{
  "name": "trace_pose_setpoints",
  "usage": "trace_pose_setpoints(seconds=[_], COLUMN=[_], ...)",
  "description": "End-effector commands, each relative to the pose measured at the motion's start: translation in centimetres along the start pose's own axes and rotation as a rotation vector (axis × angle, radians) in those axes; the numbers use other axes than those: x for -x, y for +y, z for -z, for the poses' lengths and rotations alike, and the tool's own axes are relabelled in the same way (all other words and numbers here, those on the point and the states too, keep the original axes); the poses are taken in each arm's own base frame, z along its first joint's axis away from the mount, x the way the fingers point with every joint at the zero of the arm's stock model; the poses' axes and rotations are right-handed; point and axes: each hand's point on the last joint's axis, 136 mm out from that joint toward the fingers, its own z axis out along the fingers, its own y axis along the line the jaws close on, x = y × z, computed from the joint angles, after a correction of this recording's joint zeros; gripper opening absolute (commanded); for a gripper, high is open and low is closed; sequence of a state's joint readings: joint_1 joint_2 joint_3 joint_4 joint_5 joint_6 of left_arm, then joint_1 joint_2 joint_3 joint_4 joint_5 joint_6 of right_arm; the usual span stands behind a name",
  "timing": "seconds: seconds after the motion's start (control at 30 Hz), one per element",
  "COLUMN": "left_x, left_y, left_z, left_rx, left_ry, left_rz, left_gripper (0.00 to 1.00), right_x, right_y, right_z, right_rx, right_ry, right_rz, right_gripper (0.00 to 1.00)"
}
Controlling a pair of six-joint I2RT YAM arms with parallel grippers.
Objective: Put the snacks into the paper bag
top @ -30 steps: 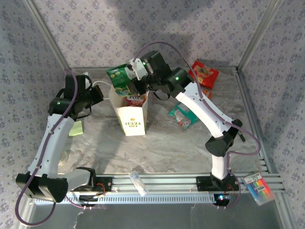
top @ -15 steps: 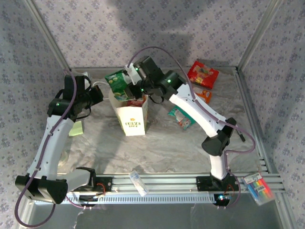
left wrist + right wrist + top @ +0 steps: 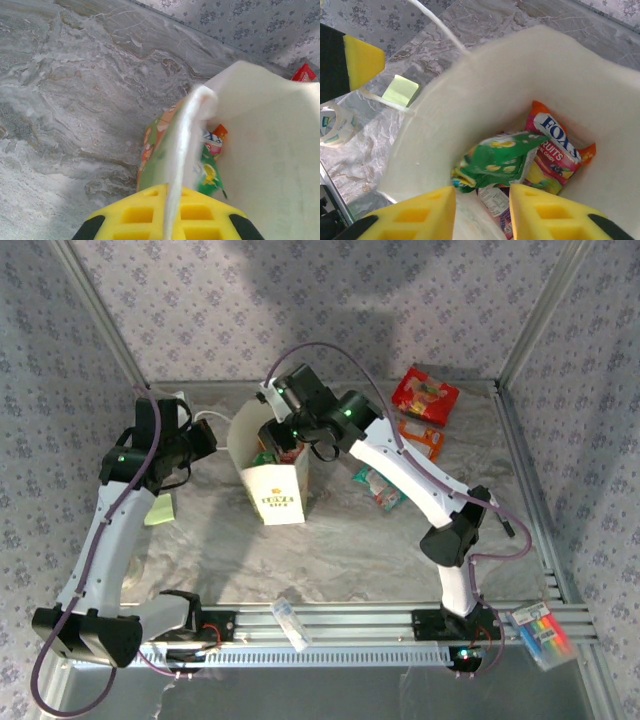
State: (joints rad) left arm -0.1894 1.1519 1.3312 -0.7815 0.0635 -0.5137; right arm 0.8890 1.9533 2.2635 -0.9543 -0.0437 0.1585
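Top view: red packet (image 3: 426, 397), orange packet (image 3: 420, 438) and teal packet (image 3: 380, 487) lie right of the paper bag (image 3: 272, 490), not yet packed.
Left wrist: left gripper (image 3: 172, 220) pinches the bag's rim.
Right wrist: right gripper (image 3: 482, 205), jaws apart, above the bag; green packet (image 3: 495, 160) lies inside.
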Motion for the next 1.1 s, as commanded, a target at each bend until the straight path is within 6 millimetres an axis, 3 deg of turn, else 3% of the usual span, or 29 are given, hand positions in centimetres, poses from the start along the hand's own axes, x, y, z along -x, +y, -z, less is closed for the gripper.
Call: trace_pose_setpoints(seconds=[0.0,0.27,0.6,0.87,1.07], left_x=[0.5,0.4,0.5,0.6,0.7], left_y=[-0.4,-0.5,-0.9,-0.7,-0.9], left_z=[0.8,0.7,0.6,0.5,0.5], left_rx=[-0.028,-0.034,-0.051,-0.034,-0.036], left_ry=[-0.027,-0.021,-0.012,-0.008,-0.002], left_rz=[-0.009,-0.007,0.0,-0.01,-0.018], left_gripper=[0.04,0.04,0.04,0.05,0.05], right_x=[1.0,1.0,-0.4,-3.2,-8.0], right_y=[0.0,-1.1,-1.6,-5.7,-10.8], right_z=[2.4,6.5,10.8,13.5,13.6], right_rx=[-0.021,-0.083,-0.094,-0.242,-0.395], right_ry=[-0.046,-0.108,-0.179,-0.169,-0.067], right_rz=[-0.001,0.011,0.065,0.013,-0.078], right_gripper=[0.41,0.48,0.68,0.8,0.85])
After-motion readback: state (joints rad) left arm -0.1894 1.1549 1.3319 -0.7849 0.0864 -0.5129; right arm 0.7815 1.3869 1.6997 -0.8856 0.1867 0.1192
